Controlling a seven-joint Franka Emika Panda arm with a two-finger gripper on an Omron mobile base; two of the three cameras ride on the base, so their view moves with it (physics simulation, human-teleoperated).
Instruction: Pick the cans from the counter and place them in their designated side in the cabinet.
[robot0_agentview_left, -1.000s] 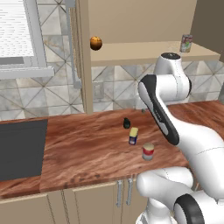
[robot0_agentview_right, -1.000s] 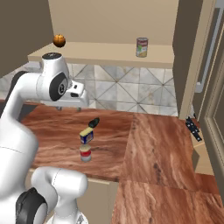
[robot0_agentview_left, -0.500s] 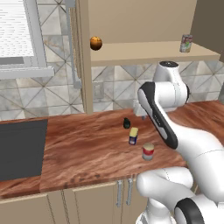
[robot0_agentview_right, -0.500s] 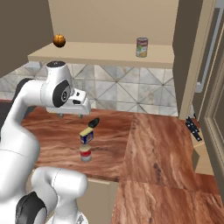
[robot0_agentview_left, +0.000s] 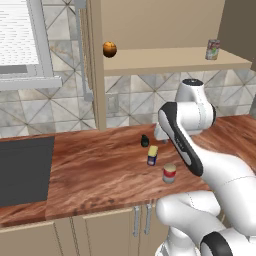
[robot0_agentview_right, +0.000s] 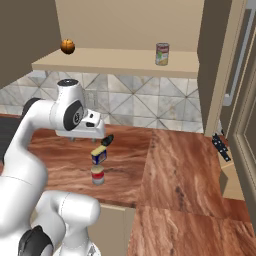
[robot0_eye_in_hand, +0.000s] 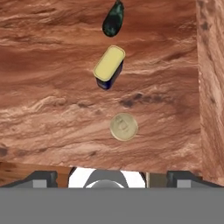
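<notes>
1. The white Franka arm with dark joints bends over the long reddish-brown wood-grain counter (robot0_agentview_left: 95, 175), its elbow raised near the tiled wall and its hand lowered above the cans.
2. The two-finger gripper (robot0_eye_in_hand: 111, 177) hangs above the counter with its dark fingertips (robot0_eye_in_hand: 41, 178) standing wide apart at the bottom corners of the hand view, clasping nothing.
3. In the right base view the hand (robot0_agentview_right: 85, 131) sits just behind and above the cans, pointing down toward the wood.
4. The short can with a red label and silvery ends (robot0_agentview_left: 169, 173) stands upright on the counter, nearest the front edge; from above its round pale lid (robot0_eye_in_hand: 124, 127) lies ahead of the spread fingers.
5. The slimmer dark blue can with a yellow top (robot0_agentview_left: 152, 155) stands just behind it, apart from it, slightly tilted in the hand view (robot0_eye_in_hand: 109, 66).
6. A small dark blob (robot0_agentview_left: 145, 141) lies just beyond the blue can, toward the wall.
7. On the plain shelf board of the tan wall cabinet (robot0_agentview_right: 125, 62) stand a white, red and green labelled can (robot0_agentview_right: 162, 53) at one end and a small orange round thing (robot0_agentview_right: 67, 46) at the other; the label's writing is too small to read.
8. Bare wood spreads wide on either side of the cans, and the shelf between its two objects is open.
9. A dark sink panel (robot0_agentview_left: 22, 170) borders the counter's left end.
</notes>
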